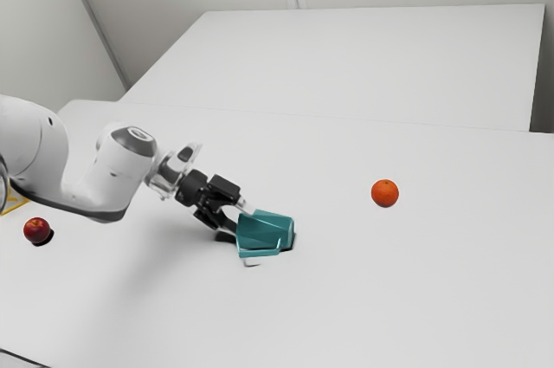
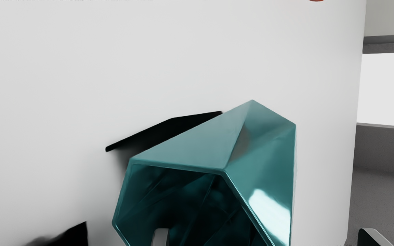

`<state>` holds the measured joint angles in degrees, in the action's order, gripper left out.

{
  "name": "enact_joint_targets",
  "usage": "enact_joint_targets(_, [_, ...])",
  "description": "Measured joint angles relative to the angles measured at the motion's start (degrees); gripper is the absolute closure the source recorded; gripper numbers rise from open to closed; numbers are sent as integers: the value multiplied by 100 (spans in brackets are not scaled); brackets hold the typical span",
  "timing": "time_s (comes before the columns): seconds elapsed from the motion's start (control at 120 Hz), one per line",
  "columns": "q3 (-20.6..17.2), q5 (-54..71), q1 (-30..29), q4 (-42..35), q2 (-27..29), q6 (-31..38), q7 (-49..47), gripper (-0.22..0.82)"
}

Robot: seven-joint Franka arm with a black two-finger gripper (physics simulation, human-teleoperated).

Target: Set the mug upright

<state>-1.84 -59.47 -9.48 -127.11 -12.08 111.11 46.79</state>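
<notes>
Exterior view: mug (image 1: 267, 229) on its side, mouth toward gripper (image 1: 236, 221).
Fingers (image 2: 162, 236) wide apart, one at the mouth, one outside; mug unclamped.

The white table (image 1: 433, 299) bears a tipped mug (image 1: 267, 231), apple (image 1: 36, 229), orange (image 1: 385, 193).

No readable text, label, brand, number or sign stands on anything, in either the exterior view or the wrist view.
</notes>
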Motion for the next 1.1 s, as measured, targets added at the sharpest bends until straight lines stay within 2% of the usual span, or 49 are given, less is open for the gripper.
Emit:
enact_joint_targets(0.842, [-25,-478,-11,1,-120,-343,1171,67])
enact_joint_targets(1.1, [-27,-478,-10,34,-114,-350,1356,73])
